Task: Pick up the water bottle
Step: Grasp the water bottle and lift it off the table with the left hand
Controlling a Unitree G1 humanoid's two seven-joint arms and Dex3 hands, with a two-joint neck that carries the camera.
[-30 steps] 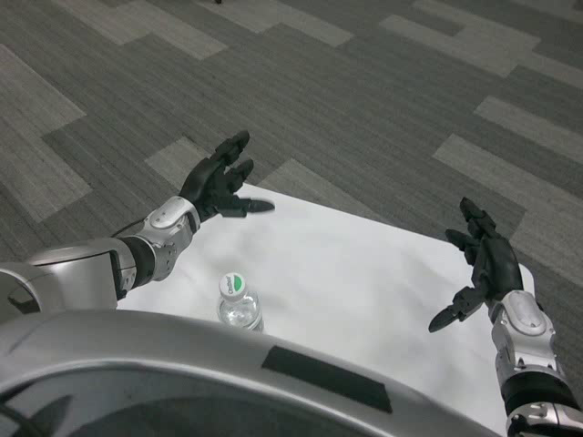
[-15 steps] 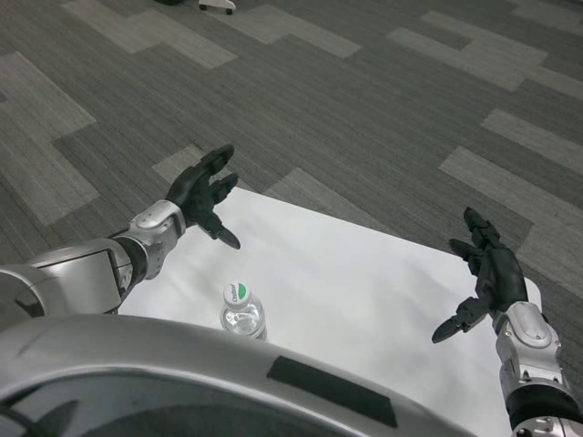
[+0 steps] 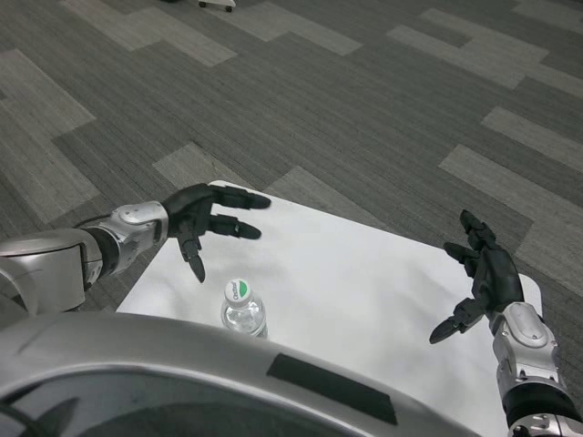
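A clear water bottle (image 3: 242, 308) with a white and green cap stands upright at the near edge of the white table (image 3: 364, 282); its lower part is hidden. My left hand (image 3: 206, 217) hovers over the table's far left corner, above and behind the bottle, palm turned down and fingers spread, holding nothing. My right hand (image 3: 477, 280) waits over the table's right side, open with fingers apart, well away from the bottle.
Grey patterned carpet (image 3: 346, 100) surrounds the table on all far sides. The table's far edge runs diagonally from the left corner to the right corner by my right hand.
My left hand has rotated palm-down and lowered toward the table's left corner, closer to the bottle. The right hand has barely moved. The view shifted slightly early on.
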